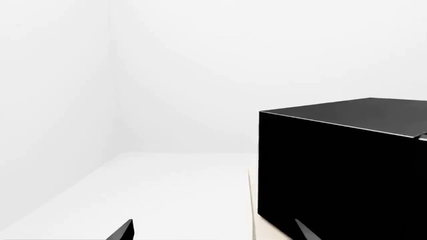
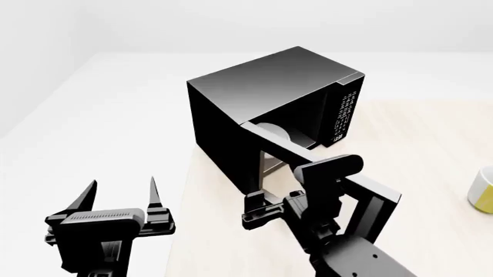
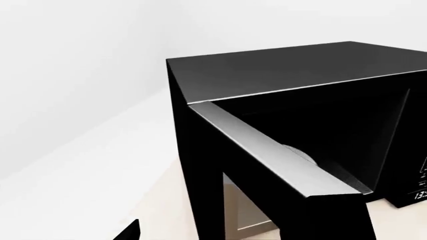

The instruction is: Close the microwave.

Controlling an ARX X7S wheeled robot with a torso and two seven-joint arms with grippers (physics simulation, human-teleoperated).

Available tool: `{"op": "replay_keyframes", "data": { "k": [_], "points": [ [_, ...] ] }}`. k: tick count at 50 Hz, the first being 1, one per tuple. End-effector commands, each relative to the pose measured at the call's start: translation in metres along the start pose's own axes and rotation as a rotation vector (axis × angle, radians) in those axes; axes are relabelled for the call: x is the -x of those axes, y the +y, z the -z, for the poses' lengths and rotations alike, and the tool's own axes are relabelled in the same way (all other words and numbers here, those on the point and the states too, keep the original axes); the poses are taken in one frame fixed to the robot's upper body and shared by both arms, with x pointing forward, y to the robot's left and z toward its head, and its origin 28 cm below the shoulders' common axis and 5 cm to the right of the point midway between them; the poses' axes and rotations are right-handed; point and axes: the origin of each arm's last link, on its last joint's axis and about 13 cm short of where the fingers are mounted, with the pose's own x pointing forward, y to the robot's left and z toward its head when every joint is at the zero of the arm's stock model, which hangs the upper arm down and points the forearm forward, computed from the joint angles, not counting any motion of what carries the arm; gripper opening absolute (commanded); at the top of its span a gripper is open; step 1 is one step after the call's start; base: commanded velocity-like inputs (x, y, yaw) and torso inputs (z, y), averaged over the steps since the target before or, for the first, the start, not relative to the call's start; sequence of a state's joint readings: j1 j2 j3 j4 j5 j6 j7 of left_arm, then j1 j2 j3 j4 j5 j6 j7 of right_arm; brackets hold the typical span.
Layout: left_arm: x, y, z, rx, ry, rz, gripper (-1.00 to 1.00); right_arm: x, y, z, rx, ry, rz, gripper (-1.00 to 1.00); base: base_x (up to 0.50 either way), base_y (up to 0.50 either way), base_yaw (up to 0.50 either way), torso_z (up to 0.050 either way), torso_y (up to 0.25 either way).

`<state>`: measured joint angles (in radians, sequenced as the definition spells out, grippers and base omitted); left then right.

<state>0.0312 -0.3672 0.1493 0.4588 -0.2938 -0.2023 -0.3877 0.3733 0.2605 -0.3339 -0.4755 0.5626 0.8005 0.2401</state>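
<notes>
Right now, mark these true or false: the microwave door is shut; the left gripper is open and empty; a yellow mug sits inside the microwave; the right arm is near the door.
The microwave door is shut: false, it stands swung open.
The left gripper is open and empty: true.
A yellow mug sits inside the microwave: false, it stands on the table, off to the right.
The right arm is near the door: true.

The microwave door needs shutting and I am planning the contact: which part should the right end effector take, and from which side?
Judging by its pose, the free outer edge of the open door, furthest from the hinge on the microwave. The right end effector could approach from the door's outer face and push toward the cavity.
</notes>
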Motion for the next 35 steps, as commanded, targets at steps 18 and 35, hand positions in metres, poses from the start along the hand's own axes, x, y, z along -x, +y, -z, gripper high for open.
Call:
{"op": "replay_keyframes", "data": {
  "k": [18,35],
  "points": [
    [-0.001,0.000,-0.001,0.001,0.000,-0.002,1.00,-0.013,-0.030,0.019,0.063,0.109,0.183,1.00,0.00,0.00,0.00,-0.002,0.000],
    [-0.001,0.000,-0.001,0.001,0.003,-0.005,1.00,-0.016,-0.045,0.023,0.053,0.125,0.261,1.00,0.00,0.00,0.00,-0.002,0.000]
  ]
}}
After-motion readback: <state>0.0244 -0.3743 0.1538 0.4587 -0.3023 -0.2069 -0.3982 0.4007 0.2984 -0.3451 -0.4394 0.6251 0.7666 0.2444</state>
